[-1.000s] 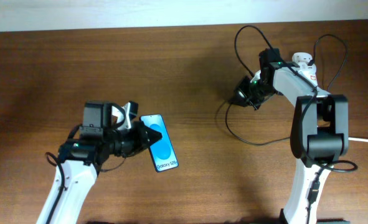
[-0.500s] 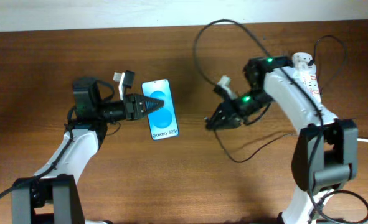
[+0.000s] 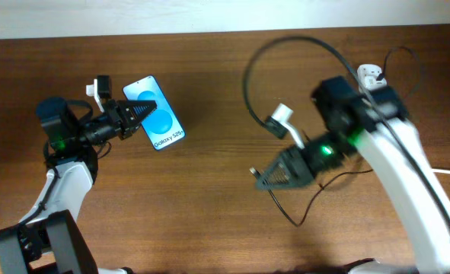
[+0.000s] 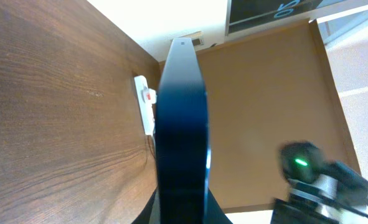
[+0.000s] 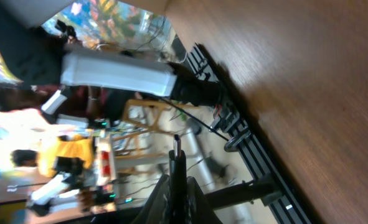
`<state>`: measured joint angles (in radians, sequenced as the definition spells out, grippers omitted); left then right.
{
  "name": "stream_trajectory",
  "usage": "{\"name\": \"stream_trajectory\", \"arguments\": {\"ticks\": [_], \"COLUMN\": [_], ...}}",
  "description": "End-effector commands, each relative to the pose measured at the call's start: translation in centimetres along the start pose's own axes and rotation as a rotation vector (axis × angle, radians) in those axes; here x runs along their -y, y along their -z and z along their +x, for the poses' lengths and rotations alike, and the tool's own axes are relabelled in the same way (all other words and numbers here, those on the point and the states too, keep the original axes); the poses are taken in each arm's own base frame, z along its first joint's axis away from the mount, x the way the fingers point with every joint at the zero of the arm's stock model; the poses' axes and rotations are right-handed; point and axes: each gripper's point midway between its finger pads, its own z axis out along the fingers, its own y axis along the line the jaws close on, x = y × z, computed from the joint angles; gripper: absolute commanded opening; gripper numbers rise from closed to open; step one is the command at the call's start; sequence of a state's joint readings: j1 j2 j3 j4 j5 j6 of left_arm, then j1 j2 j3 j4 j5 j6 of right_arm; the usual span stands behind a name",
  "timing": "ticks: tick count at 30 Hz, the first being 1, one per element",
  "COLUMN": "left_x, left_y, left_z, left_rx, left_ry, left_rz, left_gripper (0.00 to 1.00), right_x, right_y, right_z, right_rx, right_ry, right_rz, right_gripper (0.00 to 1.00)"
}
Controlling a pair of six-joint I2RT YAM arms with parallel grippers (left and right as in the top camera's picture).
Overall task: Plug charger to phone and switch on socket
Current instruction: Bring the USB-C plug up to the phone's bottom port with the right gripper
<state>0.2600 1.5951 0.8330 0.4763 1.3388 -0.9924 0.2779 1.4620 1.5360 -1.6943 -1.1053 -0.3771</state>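
Dark "Galaxy S25+" text reads across the pale blue screen of the phone (image 3: 158, 116), a slim black-framed slab with a round pattern. The left gripper (image 3: 145, 111) pinches it by one long edge over the left part of the brown wooden surface (image 3: 209, 228), screen facing up. The right gripper (image 3: 256, 176), well apart near the middle, is pressed together on the small connector tip of the charger (image 3: 293, 38), whose thin black cable arcs behind it. The white socket (image 3: 371, 74), with red markings, lies at the far right, partly hidden by the arm.
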Motion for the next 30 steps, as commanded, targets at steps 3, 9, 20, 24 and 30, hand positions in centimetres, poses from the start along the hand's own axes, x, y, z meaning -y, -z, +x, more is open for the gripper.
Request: {"name": "stream_trajectory", "arguments": {"ticks": [3,9,20,24,30], "left_x": [1.1,4.1,7.0,7.6,7.8], "left_y": [0.1,-2.5,-7.8,-8.0,-7.9], "left_z": [0.2,0.8,0.8,1.6,3.3], "left_rx": [-0.029,-0.069,0.039,0.001,-0.096], "left_ry": [-0.005,-0.038,-0.064,-0.031,-0.038], "left_rz": [0.026,0.087,0.128,0.148,0.164], "left_gripper": [0.00,0.00,0.00,0.00,0.00], "right_x": [-6.0,-0.3,6.0,6.1,6.4], "right_y": [2.2,-1.4,-7.0,-7.3,-7.1], "right_z": [3.3,1.1,-6.4,-8.9,-9.7], "right_rx": [0.200,0.233,0.176,0.251,0.286], "right_ry": [0.168,0.057,0.028,0.060,0.070], "right_rz": [0.060,-0.132,-0.207,-0.153,-0.121], "right_gripper": [0.04,0.04,0.04,0.04,0.04]}}
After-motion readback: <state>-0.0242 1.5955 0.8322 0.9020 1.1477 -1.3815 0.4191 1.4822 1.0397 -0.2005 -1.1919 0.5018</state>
